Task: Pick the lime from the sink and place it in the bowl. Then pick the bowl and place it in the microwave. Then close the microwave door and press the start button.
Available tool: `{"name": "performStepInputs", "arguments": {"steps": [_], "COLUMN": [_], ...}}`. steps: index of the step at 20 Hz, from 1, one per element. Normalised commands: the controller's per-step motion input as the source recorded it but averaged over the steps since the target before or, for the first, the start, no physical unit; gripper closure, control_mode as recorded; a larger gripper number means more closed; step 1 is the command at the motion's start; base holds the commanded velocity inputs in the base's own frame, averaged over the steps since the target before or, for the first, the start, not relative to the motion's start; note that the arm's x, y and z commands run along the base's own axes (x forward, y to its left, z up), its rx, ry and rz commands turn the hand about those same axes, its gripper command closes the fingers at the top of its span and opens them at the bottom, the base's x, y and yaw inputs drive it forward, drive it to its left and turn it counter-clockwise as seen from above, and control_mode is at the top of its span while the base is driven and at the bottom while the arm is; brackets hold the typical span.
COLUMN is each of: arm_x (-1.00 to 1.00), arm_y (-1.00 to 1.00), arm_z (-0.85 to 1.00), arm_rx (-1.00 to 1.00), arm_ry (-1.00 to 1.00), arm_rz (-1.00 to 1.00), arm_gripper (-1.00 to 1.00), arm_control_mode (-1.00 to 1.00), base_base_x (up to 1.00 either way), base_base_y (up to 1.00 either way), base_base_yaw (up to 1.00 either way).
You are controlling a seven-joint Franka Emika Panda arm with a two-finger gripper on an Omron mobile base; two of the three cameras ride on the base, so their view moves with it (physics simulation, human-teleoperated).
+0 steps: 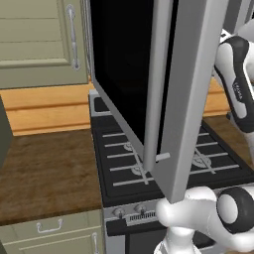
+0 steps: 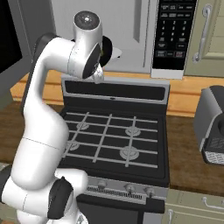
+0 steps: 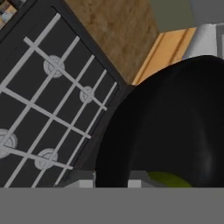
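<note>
The claw [image 3: 111,180] is seen in the hand view nearly fully closed on the rim of a black bowl [image 3: 170,127], which is held up above the black gas stove [image 3: 48,100], with the lime [image 3: 168,179] lying inside the bowl at its near edge. In the right base view the bowl [image 2: 110,49] is glimpsed behind the white arm's wrist, raised in front of the microwave [image 2: 131,30] over the stove's back edge. In the left base view the microwave door [image 1: 183,94] is swung wide open over the stove [image 1: 163,158], which is set between stretches of wooden bench [image 1: 47,168].
</note>
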Motion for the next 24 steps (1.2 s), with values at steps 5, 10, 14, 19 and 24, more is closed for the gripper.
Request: {"name": "performStepInputs", "arguments": {"steps": [5,10,14,19,24], "arm_x": [0.68,0.69,0.75,0.81,0.74], "arm_y": [0.04,0.11,0.17,0.19,0.15], "arm_z": [0.06,0.02,0.03,0.02,0.0], "arm_rx": [0.0,0.0,0.0,0.01,0.01], "arm_ry": [0.04,0.05,0.04,0.06,0.05], "arm_rz": [0.0,0.0,0.0,0.0,0.0], "arm_gripper": [1.0,1.0,1.0,1.0,1.0], "arm_control_mode": [-1.0,-1.0,-1.0,-1.0,-1.0], "base_base_x": [0.0,0.0,0.0,0.0,0.0], "base_base_y": [0.0,0.0,0.0,0.0,0.0], "base_base_yaw": [0.0,0.0,0.0,0.0,0.0]}}
